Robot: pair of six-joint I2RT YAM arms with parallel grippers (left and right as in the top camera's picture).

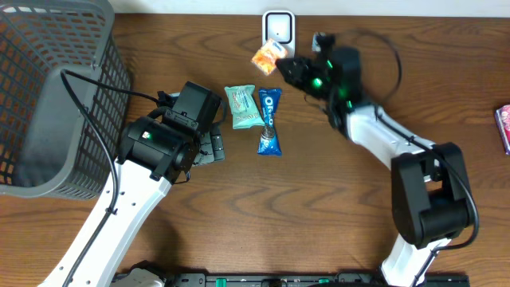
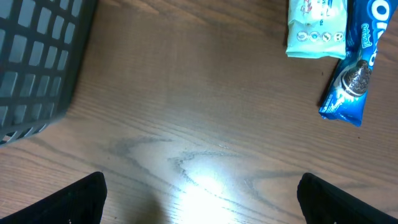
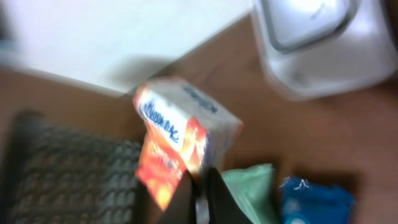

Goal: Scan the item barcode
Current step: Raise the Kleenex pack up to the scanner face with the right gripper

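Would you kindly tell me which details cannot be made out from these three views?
- Orange packet: the right wrist view is blurred and the overhead too small; print and any barcode are unreadable.
- Pink item: cut off by the overhead's right edge; unidentifiable.
- Mint packet: upper part cut off by the left wrist view's top edge.

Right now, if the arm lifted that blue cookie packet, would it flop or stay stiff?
Probably fairly stiff: the blue cookie packet looks narrow and filled out, only its crimped ends likely bending. Its glossy wrapper may slip. Lying flat on the table, it would likely slide, not roll, when pushed.
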